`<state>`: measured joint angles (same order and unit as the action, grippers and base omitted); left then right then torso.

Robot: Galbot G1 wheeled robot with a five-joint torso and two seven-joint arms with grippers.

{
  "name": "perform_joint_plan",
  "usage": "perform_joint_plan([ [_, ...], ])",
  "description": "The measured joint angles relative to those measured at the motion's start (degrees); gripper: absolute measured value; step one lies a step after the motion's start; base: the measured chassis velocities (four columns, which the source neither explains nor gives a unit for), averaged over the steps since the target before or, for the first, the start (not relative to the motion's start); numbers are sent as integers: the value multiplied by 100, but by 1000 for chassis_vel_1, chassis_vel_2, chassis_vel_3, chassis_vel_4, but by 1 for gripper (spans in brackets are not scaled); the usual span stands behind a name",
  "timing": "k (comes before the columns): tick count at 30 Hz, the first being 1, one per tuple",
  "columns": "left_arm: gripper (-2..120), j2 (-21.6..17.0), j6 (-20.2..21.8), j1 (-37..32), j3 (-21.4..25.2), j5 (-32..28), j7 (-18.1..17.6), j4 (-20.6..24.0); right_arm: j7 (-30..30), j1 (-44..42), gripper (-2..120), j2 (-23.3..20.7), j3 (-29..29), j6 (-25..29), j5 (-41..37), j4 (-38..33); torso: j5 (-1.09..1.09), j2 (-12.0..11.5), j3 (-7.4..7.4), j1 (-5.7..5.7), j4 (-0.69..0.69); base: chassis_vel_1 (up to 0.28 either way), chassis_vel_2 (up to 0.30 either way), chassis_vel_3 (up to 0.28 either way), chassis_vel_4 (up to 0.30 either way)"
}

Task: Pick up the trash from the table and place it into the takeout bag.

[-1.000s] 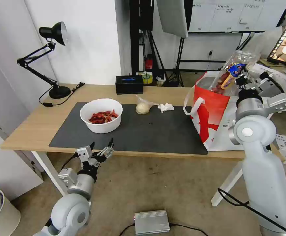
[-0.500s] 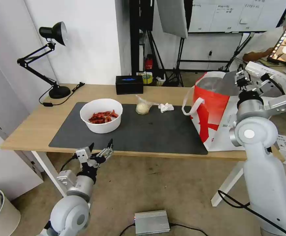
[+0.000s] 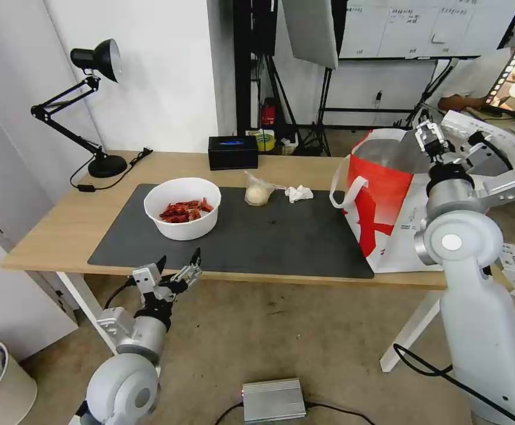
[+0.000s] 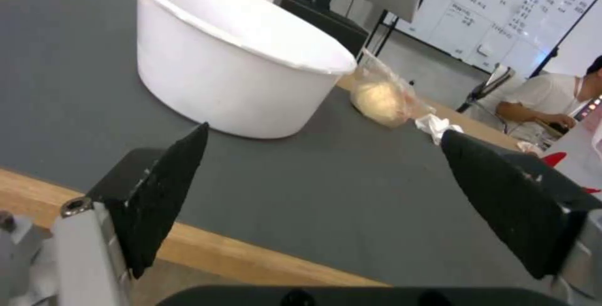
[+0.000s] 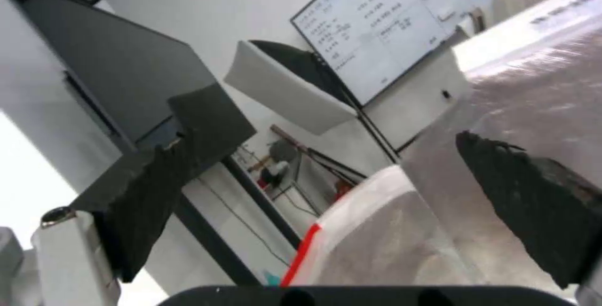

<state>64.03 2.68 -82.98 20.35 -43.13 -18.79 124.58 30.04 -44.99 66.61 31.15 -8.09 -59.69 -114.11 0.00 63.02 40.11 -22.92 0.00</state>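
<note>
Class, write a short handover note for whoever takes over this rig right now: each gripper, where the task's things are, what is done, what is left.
Left gripper: open, empty, at the table's front edge.
Right gripper: open, empty, above the takeout bag's mouth.
On the mat: white bowl of red scraps, small clear bag, crumpled tissue.
Done: no trash in either gripper.
Left: bag those three.

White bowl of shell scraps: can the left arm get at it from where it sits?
Probably yes. The left gripper is open at the table's near edge, facing the white bowl, with bare dark mat between them.
</note>
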Motion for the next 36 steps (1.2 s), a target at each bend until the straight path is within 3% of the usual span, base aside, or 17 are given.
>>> perform_joint_plan([
  [5,100,-7,0,-20,42,1,3,44,-293,-21,100,-74,-7,48,-20,-82,0,0,0,0,0,0,0,0,0],
  [10,100,-20,0,-41,76,-2,5,87,-1074,-126,100,-211,-65,89,-30,-252,0,0,0,0,0,0,0,0,0],
  [13,100,-20,-1,-44,83,-2,8,100,-1725,-341,100,-329,-134,-140,-15,-467,0,0,0,0,0,0,0,0,0],
  [18,100,-25,-3,-2,37,-2,12,89,-2291,-714,100,-417,-167,-525,93,-788,-1,0,0,0,0,0,0,0,0],
  [21,100,-51,-5,95,-69,-6,14,32,-2712,-1217,100,-494,-181,-856,482,-1033,0,1,-1,0,0,0,0,0,0],
  [27,100,-104,-9,211,-180,-12,16,-21,-2936,-1725,100,-538,-213,-1127,1142,-1210,0,0,-1,0,0,0,0,0,0],
  [29,100,-137,-24,256,-214,-5,34,-50,-3118,-2143,100,-543,-218,-1231,1815,-1304,0,0,0,0,0,0,0,0,0],
  [36,100,-174,-268,139,12,575,346,-218,-3237,-2800,100,-535,-249,-1209,2772,-1509,-1,0,0,0,0,0,0,0,0],
])
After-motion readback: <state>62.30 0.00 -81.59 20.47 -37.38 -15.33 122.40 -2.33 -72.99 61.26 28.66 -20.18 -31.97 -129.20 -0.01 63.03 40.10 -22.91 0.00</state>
